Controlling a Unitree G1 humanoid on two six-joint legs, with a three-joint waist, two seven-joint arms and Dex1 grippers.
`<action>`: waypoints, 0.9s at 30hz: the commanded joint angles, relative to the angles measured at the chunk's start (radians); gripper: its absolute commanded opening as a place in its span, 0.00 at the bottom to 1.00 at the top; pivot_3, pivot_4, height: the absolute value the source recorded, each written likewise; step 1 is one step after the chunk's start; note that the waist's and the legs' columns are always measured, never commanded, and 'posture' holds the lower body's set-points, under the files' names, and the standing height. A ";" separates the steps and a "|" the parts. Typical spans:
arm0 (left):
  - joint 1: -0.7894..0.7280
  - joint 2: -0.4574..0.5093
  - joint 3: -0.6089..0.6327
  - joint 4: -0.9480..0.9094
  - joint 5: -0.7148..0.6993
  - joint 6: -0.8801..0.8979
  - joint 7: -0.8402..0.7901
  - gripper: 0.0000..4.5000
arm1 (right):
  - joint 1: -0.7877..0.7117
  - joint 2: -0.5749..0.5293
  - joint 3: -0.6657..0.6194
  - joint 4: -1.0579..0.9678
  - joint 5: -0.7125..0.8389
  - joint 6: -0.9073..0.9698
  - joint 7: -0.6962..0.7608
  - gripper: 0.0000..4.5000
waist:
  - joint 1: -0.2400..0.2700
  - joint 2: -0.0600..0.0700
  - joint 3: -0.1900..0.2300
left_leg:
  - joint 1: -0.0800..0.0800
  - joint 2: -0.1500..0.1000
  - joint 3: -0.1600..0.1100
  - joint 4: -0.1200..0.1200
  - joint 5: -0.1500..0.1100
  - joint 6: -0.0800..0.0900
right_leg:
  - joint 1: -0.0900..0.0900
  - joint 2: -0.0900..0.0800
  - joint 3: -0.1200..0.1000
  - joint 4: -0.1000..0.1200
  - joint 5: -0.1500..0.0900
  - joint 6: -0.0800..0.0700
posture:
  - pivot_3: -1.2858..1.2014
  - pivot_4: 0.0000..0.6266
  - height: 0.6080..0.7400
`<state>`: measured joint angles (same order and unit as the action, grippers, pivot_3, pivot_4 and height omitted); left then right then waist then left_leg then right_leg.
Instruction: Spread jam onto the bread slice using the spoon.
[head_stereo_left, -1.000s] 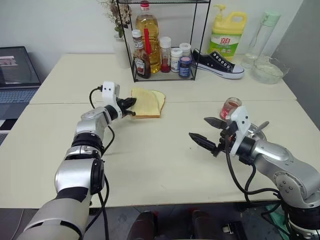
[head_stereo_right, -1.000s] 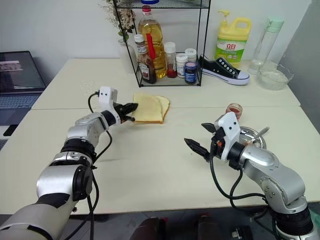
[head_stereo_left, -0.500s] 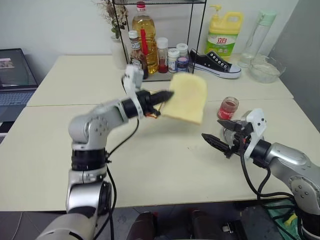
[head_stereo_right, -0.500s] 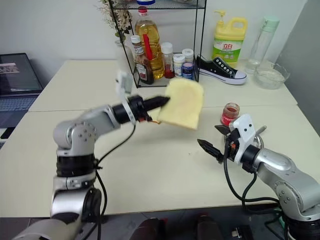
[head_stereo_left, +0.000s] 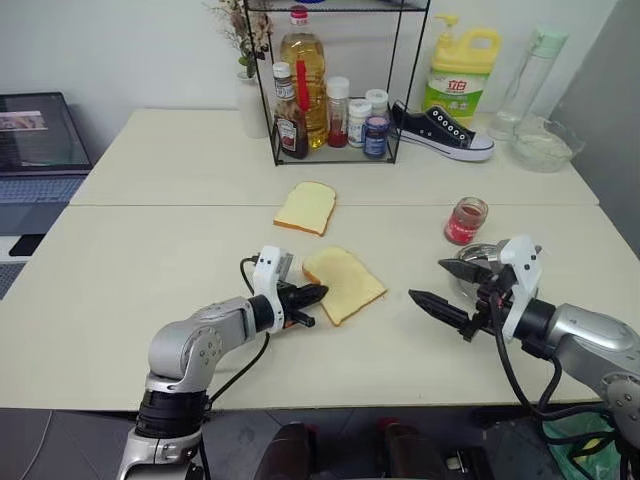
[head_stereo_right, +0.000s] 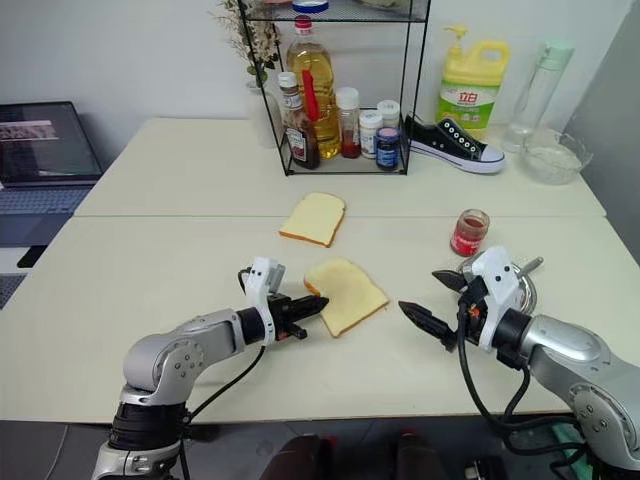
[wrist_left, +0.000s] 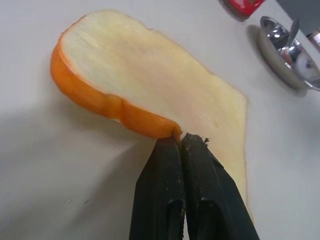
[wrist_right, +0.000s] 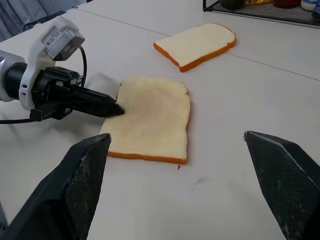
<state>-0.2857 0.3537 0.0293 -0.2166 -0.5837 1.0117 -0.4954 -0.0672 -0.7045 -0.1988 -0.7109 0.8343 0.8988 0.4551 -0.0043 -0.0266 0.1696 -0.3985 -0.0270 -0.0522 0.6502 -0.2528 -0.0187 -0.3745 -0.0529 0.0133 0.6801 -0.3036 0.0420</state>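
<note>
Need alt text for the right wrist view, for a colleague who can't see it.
The left gripper, jaws shut, pinches the edge of the bread slice, which lies flat on the pale table. A second slice lies beyond it, and the right gripper's open fingers frame the foreground.

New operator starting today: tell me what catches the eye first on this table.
The left gripper, shut, pinches the edge of the bread slice lying at the table's near middle, with a second slice farther back. The right gripper hangs wide open nearby, in front of the jam jar and steel plate.
</note>
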 joint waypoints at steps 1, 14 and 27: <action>-0.018 0.013 -0.024 0.017 0.034 -0.035 0.000 0.01 | -0.016 -0.016 -0.010 -0.030 0.014 -0.008 0.013 1.00 | 0.001 0.000 0.000 | 0.000 0.000 0.000 0.000 0.000 0.000 | 0.000 0.000 0.000 0.000 0.000 0.000 | 0.52 0.24 1.00; 0.083 0.179 0.052 -0.140 -0.092 0.173 -0.067 0.75 | 0.021 -0.024 -0.047 -0.013 0.022 -0.021 0.021 1.00 | -0.006 0.000 0.000 | 0.001 0.001 0.000 -0.001 0.000 0.000 | 0.000 0.000 0.000 0.000 0.000 0.000 | 0.52 0.24 1.00; -0.212 0.380 -0.079 -0.202 -0.033 -0.197 -0.412 1.00 | 0.082 0.113 -0.451 0.223 -0.003 -0.094 -0.209 1.00 | 0.021 0.000 0.000 | 0.001 -0.003 0.002 -0.001 0.000 0.000 | 0.002 0.000 0.001 -0.001 0.000 0.000 | 0.52 0.24 1.00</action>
<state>-0.4896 0.7444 -0.0011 -0.4254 -0.6548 0.8693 -0.8985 0.0240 -0.5981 -0.5953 -0.5059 0.8328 0.8256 0.2788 0.0164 -0.0265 0.1692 -0.3976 -0.0302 -0.0500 0.6485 -0.2529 -0.0186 -0.3732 -0.0532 0.0146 0.6788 -0.3036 0.0421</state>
